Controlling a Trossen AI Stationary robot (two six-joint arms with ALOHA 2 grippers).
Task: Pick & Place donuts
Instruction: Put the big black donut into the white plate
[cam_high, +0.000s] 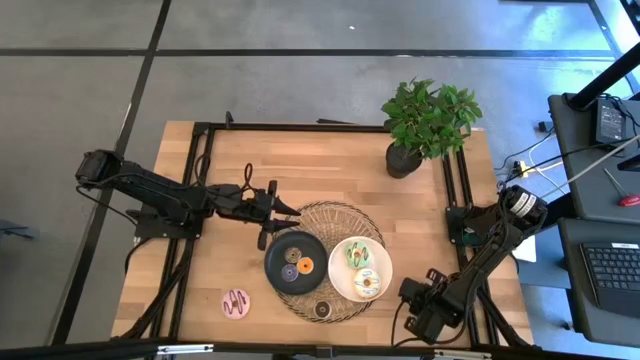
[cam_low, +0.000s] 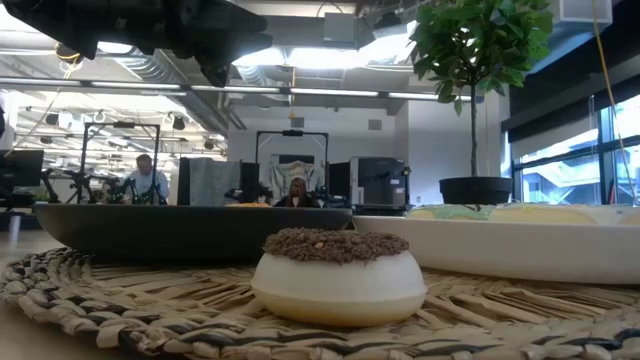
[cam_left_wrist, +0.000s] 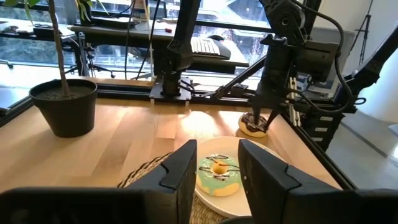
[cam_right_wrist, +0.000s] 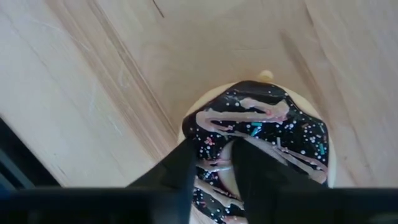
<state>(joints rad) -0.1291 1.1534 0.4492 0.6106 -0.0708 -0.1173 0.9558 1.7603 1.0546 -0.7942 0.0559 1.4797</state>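
Observation:
My right gripper (cam_high: 418, 312) points down at the table's near right corner, shut on a dark-iced donut (cam_right_wrist: 280, 130) with pink drizzle that rests on the wood. My left gripper (cam_high: 292, 211) hovers open over the far left edge of a woven mat (cam_high: 345, 215), touching nothing. A round black plate (cam_high: 283, 250) carries a purple donut (cam_high: 290, 272) and an orange donut (cam_high: 305, 265). A white plate (cam_high: 340, 282) carries a green donut (cam_high: 357, 252) and a cream donut (cam_high: 366, 282). A chocolate donut (cam_high: 322, 310) sits on the mat. A striped pink donut (cam_high: 236, 301) lies on the bare table. My right gripper comes from above, pointing down. One finger (cam_right_wrist: 258, 171) seems to stand in the donut's hole and the other finger (cam_right_wrist: 177, 171) outside it, with the ring's side (cam_right_wrist: 214, 158) between them. The donut's underside rests flat on the table.
A potted plant (cam_high: 425, 125) stands at the far right of the table. Black frame rails (cam_high: 200, 170) run along the left and right sides. The mat and both plates fill the middle near part. Bare wood (cam_high: 300, 165) lies beyond the mat toward the far edge.

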